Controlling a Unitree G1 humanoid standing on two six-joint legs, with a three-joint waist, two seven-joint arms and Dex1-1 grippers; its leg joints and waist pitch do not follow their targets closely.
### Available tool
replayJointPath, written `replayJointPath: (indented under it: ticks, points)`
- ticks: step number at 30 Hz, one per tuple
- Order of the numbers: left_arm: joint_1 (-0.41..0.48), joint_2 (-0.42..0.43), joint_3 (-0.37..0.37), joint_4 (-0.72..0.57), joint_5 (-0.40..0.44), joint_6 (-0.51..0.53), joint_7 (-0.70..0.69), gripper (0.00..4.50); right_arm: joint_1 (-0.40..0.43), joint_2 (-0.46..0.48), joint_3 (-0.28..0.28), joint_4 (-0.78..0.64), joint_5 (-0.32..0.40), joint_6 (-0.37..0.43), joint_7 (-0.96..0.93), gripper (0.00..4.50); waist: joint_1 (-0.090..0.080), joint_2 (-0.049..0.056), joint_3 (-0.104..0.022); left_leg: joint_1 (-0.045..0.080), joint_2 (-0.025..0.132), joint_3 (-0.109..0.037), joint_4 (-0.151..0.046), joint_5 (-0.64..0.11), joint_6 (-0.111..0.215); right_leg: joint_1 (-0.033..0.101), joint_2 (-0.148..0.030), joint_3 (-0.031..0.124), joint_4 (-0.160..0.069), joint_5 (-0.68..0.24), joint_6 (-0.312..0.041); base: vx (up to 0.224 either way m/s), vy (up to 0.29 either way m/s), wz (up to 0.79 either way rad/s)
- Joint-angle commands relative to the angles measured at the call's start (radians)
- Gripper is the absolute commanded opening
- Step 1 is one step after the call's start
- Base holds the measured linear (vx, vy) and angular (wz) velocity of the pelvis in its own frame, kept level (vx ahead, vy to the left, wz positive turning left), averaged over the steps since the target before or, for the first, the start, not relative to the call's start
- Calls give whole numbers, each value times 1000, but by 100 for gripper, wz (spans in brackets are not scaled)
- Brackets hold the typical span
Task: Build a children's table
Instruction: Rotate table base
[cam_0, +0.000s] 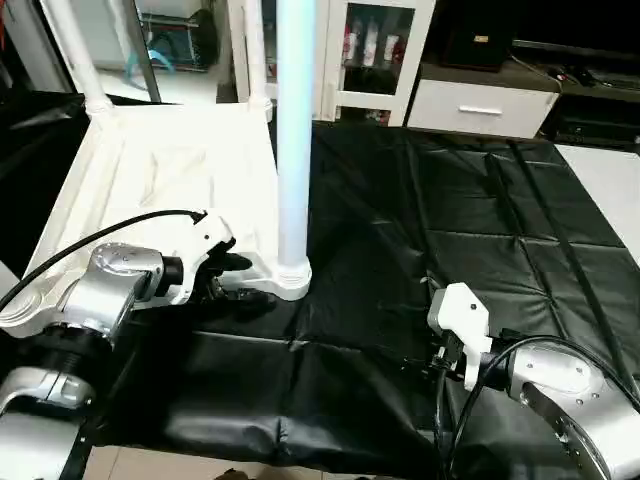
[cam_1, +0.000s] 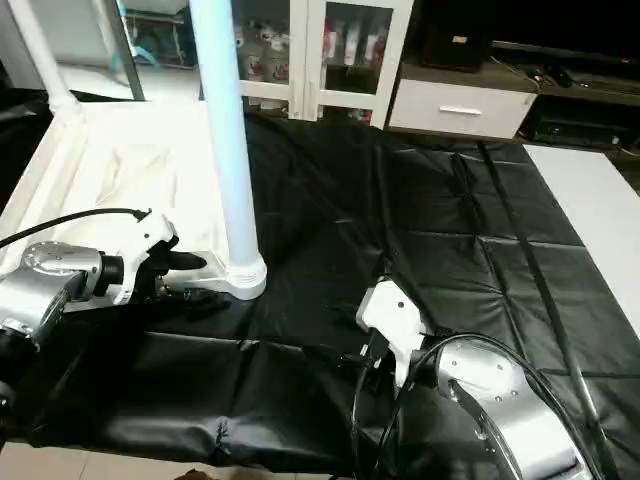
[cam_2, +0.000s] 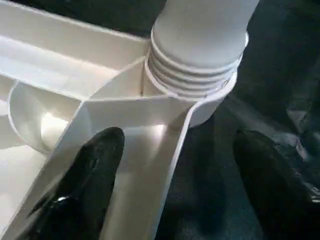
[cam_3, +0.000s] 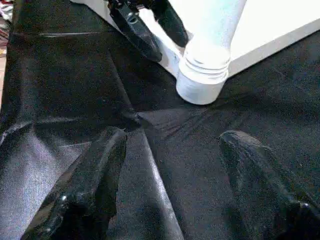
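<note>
The white tabletop (cam_0: 170, 170) lies upside down on the left of the black-covered work table. Three white legs stand up from it: one in the near right corner socket (cam_0: 294, 130), two at the far corners (cam_0: 75, 50) (cam_0: 256, 50). My left gripper (cam_0: 238, 280) is open and straddles the tabletop's near rim (cam_2: 150, 150) beside that near socket (cam_2: 200, 80), one finger (cam_2: 95, 180) inside the rim and the other (cam_2: 270, 185) outside over the cover. My right gripper (cam_3: 175, 185) is open and empty, low over the black cover, facing the socket (cam_3: 202, 80) from some way off.
The black cover (cam_0: 450, 220) spreads wrinkled across the middle and right. Its front edge (cam_0: 300, 440) drops to the floor. Behind stand a white glass-door cabinet (cam_0: 375, 50) and a white drawer unit (cam_0: 480, 105). A white surface (cam_0: 610, 190) borders the right edge.
</note>
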Motion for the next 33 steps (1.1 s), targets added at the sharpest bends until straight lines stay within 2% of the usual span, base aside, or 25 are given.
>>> replayJointPath:
  ticks: [1, 5, 12, 18, 21, 23, 24, 28, 29, 30, 33]
  points:
    - [-19, 8, -14, 30, 27, -29, 1, 359, -6, -5, -19, -23, 10, 17, -7, 318, 1, 18, -56, 17, 52, -20, -83, -312, -5, 44, -66, 47, -59, -244, -216, 0, 0, 0]
    - [-20, 22, -24, 43, 35, -32, -22, 333, -5, -3, -11, -24, 8, 17, -9, 318, 2, 19, -56, 19, 54, -21, -84, -321, -8, 41, -67, 48, -60, -260, -212, 0, 0, 0]
    - [-10, 40, 0, 42, 35, -95, -22, 257, -18, 4, -14, -10, 12, 16, -9, 318, 2, 19, -56, 19, 54, -20, -84, -313, -8, 41, -66, 48, -56, -231, -223, 0, 0, 0]
    - [0, 37, 26, 49, 26, -155, -24, 214, -19, 3, -8, -9, 16, 23, 0, 318, 5, 14, -57, 19, 54, -19, -83, -302, -5, 41, -68, 48, -55, -232, -222, 0, 0, 0]
    - [1, 39, 25, 61, 29, -174, -28, 191, -21, 4, -6, -8, 16, 23, 0, 318, 5, 15, -55, 19, 54, -19, -84, -311, -7, 40, -68, 48, -57, -255, -214, 0, 0, 0]
    - [-1, 40, 25, 77, 23, -185, -36, 160, -22, 7, -5, -7, 15, 22, 0, 318, 6, 20, -56, 20, 54, -19, -83, -309, -10, 39, -68, 49, -57, -254, -213, 0, 0, 0]
    - [-1, 40, 25, 77, 23, -185, -36, 153, -22, 7, -5, -7, 15, 22, 0, 318, 5, 17, -56, 19, 53, -19, -83, -312, -10, 40, -67, 48, -57, -254, -211, 0, 0, 0]
    - [-5, 43, 23, 101, 30, -206, -43, 123, -20, 8, -3, -8, 14, 20, -1, 318, 5, 18, -57, 19, 54, -20, -84, -309, -11, 40, -67, 48, -54, -227, -220, 0, 0, 0]
    - [-5, 45, 22, 106, 35, -211, -46, 116, -19, 9, -2, -9, 14, 20, -1, 318, 6, 23, -57, 20, 54, -20, -84, -310, -12, 41, -68, 48, -53, -224, -222, 0, 0, 0]
    - [-5, 45, 22, 110, 39, -215, -49, 111, -19, 10, -2, -10, 14, 20, -2, 318, 5, 19, -57, 19, 54, -19, -84, -313, -13, 41, -67, 48, -55, -225, -222, 0, 0, 0]
    - [-6, 43, 19, 120, 47, -224, -49, 87, -21, 12, -2, -8, 13, 19, -3, 318, 6, 20, -57, 19, 54, -20, -84, -312, -13, 41, -68, 49, -55, -224, -224, 0, 0, 0]
